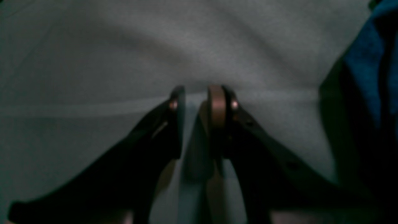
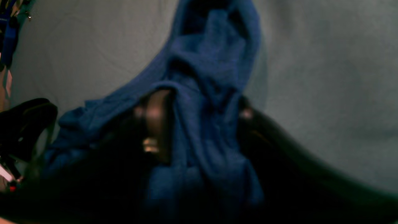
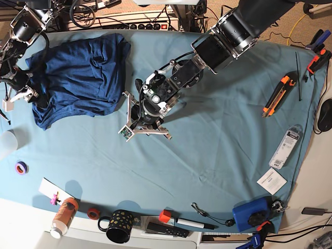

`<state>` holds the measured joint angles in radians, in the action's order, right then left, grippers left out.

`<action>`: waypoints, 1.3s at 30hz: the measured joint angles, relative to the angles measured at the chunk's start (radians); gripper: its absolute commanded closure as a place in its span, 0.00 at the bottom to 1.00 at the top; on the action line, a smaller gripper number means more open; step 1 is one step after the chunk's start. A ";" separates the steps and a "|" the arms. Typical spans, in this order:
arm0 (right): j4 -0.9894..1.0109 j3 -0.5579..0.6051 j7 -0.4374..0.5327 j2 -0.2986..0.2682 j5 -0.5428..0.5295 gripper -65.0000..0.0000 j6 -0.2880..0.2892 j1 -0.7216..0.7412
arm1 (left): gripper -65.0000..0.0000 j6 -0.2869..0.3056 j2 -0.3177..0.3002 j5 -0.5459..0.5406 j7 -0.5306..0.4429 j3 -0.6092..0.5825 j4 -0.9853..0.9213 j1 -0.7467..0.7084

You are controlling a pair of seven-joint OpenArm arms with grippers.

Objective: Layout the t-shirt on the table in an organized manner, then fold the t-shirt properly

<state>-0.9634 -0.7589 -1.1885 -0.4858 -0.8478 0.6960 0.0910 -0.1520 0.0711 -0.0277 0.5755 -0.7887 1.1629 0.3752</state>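
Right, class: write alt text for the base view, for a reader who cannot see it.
Overhead view of a teal table with a crumpled navy t-shirt at its upper left. The right gripper is at the shirt's left edge; the left gripper hovers over bare table just right of the shirt.

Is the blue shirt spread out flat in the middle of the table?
No, the t-shirt lies rumpled near one far corner of the table, not at its middle.

t-shirt (image 3: 78,75) on table (image 3: 218,150), utility knife (image 3: 275,96) far opposite.
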 measured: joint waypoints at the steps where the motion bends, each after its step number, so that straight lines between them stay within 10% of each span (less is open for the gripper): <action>1: 0.002 0.000 -0.012 0.002 0.002 0.95 -0.001 0.000 | 0.79 0.000 0.000 0.000 0.000 0.000 0.000 0.000; 18: 0.008 0.003 -0.121 -0.114 0.017 1.00 -0.003 -0.047 | 0.79 0.000 -0.015 0.001 -0.008 0.000 0.001 0.002; 39: 0.015 0.010 0.049 -0.206 0.352 1.00 -0.095 -0.055 | 0.79 0.000 -0.016 0.000 -0.008 0.000 0.002 0.002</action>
<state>-0.9485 -0.7494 -1.1397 -0.6922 -0.4957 0.6014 0.0360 -0.1524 0.0551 -0.0273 0.5678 -0.7887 1.1648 0.3775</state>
